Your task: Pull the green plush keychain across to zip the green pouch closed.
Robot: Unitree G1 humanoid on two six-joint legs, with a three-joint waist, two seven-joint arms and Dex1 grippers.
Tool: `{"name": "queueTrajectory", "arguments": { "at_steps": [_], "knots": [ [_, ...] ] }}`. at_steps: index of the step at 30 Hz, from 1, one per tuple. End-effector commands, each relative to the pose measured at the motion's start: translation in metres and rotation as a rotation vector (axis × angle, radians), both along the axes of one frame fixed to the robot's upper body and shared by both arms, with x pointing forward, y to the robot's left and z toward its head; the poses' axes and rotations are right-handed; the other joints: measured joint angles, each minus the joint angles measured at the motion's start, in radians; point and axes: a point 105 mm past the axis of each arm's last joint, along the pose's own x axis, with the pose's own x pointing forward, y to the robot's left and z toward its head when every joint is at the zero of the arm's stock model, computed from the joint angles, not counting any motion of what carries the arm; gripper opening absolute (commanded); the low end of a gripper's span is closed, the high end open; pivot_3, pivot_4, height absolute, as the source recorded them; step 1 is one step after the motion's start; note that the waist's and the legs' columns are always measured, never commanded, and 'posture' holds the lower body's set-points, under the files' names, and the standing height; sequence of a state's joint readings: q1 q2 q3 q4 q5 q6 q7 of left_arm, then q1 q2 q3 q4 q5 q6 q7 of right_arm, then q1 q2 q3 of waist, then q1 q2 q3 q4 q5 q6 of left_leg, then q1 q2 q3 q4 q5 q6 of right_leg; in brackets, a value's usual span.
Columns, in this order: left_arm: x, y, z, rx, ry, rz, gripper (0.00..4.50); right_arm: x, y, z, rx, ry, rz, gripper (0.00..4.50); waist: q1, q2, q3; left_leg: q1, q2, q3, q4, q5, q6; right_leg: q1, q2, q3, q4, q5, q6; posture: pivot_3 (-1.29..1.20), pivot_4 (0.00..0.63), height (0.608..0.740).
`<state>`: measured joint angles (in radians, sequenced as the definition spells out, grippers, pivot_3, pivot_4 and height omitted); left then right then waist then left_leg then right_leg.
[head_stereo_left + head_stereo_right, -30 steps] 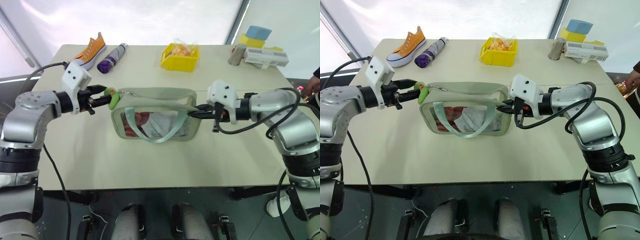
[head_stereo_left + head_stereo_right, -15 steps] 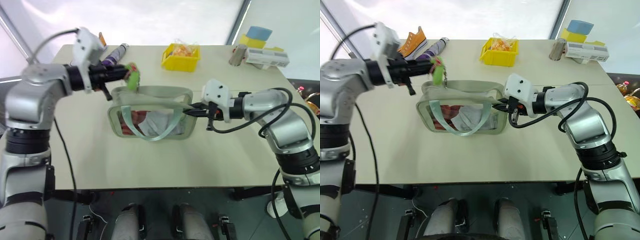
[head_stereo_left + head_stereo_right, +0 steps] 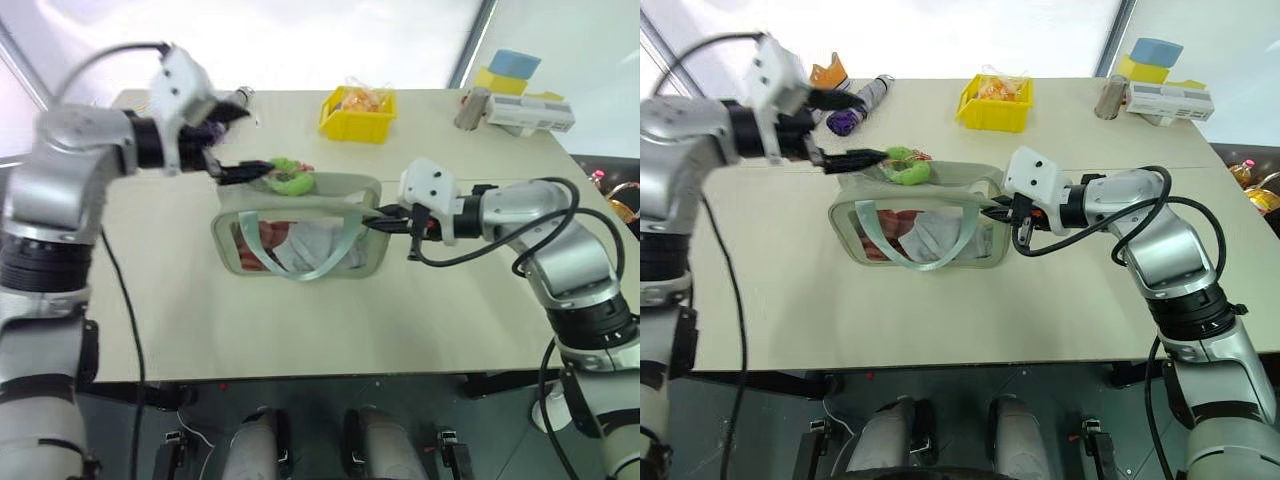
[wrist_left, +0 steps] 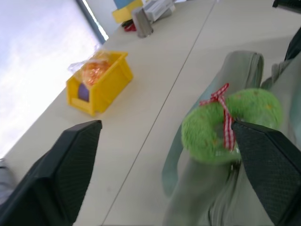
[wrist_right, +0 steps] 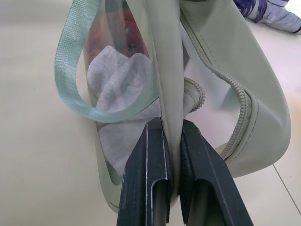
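The left claw has lifted, sprung wide and dropped the fuzzy lime-green plush keychain onto the sage-green zip pouch. The right claw pinches the pouch's end. The pouch's unheld end may sag, leaving the zipper open.

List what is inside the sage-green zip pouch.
Through the sage-green zip pouch's clear front panel: a white cloth and something reddish. The mint strap covers part; anything deeper is hidden.
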<state>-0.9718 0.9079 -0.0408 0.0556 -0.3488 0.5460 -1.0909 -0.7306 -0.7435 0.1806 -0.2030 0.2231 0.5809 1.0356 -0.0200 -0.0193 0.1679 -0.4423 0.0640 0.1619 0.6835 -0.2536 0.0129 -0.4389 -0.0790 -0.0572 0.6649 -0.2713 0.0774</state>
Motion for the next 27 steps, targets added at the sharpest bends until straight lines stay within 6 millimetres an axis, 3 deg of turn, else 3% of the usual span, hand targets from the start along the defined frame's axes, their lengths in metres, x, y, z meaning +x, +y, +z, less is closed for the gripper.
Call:
{"name": "queueTrajectory", "arguments": {
  "at_steps": [1, 3, 6, 8, 12, 15, 22, 25, 26, 27],
  "knots": [
    [-0.024, 0.011, 0.005, 0.048, 0.004, -0.012, 4.48, 0.001, 0.003, 0.009, 0.016, -0.045, 0.014, 0.00, 0.000, 0.000, 0.000, 0.000, 0.000, 0.000, 0.000, 0.000, 0.000, 0.000, 0.000, 0.000, 0.000, 0.000, 0.000, 0.00, 0.150, 0.740],
    [-0.035, 0.010, -0.007, 0.042, 0.066, -0.031, 4.48, 0.003, 0.003, 0.010, 0.020, -0.054, 0.014, 0.00, 0.003, 0.000, 0.000, 0.000, 0.000, 0.000, 0.000, 0.000, 0.000, 0.001, 0.000, 0.000, 0.000, 0.000, 0.000, 0.00, 0.150, 0.740],
    [-0.043, 0.005, -0.041, 0.062, 0.144, -0.032, 4.48, 0.008, 0.004, 0.012, 0.028, -0.063, 0.004, 0.00, 0.005, 0.000, 0.000, 0.000, 0.001, -0.001, 0.001, 0.000, 0.000, 0.001, 0.000, 0.000, 0.000, 0.000, 0.000, 0.00, 0.150, 0.740],
    [-0.040, 0.007, -0.058, 0.066, 0.157, 0.005, 4.48, 0.009, 0.005, 0.012, 0.030, -0.064, 0.005, 0.00, 0.006, 0.000, 0.000, 0.000, 0.001, -0.001, 0.000, 0.000, 0.000, 0.001, -0.001, 0.000, 0.000, 0.000, 0.000, 0.00, 0.150, 0.740],
    [-0.028, 0.015, -0.070, 0.008, 0.161, 0.085, 4.48, 0.007, 0.007, 0.013, 0.026, -0.064, 0.017, 0.00, 0.008, 0.000, 0.000, 0.000, 0.000, -0.001, 0.001, 0.000, 0.000, 0.001, 0.000, 0.000, 0.000, 0.000, 0.000, 0.00, 0.150, 0.740],
    [-0.022, 0.020, -0.078, 0.011, 0.156, 0.111, 3.65, 0.006, 0.008, 0.015, 0.025, -0.063, 0.025, 0.00, 0.006, 0.000, 0.000, 0.000, 0.000, -0.001, 0.000, 0.000, 0.000, 0.001, 0.000, 0.000, 0.000, 0.000, 0.000, 0.00, 0.150, 0.740],
    [-0.018, 0.017, -0.080, -0.019, 0.152, 0.102, 0.05, 0.003, 0.010, 0.017, 0.027, -0.056, 0.033, 0.00, 0.007, 0.000, 0.000, 0.000, 0.000, -0.001, 0.000, 0.000, 0.000, 0.001, 0.000, 0.000, 0.000, 0.000, 0.000, 0.00, 0.150, 0.740],
    [-0.017, 0.015, -0.080, -0.016, 0.160, 0.100, 0.05, -0.001, 0.007, 0.018, 0.025, -0.011, 0.046, 0.00, 0.007, 0.000, 0.000, 0.000, 0.000, -0.001, 0.000, 0.000, 0.000, 0.001, 0.000, 0.000, 0.000, 0.000, 0.000, 0.00, 0.150, 0.740],
    [-0.017, 0.014, -0.081, -0.010, 0.159, 0.097, 0.00, -0.005, 0.006, 0.018, 0.016, 0.015, 0.063, 0.81, 0.007, 0.000, 0.000, 0.000, 0.000, -0.001, 0.000, 0.000, 0.000, 0.001, 0.000, 0.000, 0.000, 0.000, 0.000, 0.00, 0.150, 0.740],
    [-0.017, 0.013, -0.082, -0.001, 0.155, 0.093, 0.00, -0.010, 0.005, 0.021, 0.006, 0.036, 0.087, 1.10, 0.008, 0.000, 0.000, 0.000, 0.000, -0.001, 0.000, 0.000, 0.000, 0.001, 0.000, 0.000, 0.000, 0.000, 0.000, 0.00, 0.150, 0.740]
  ]
}}
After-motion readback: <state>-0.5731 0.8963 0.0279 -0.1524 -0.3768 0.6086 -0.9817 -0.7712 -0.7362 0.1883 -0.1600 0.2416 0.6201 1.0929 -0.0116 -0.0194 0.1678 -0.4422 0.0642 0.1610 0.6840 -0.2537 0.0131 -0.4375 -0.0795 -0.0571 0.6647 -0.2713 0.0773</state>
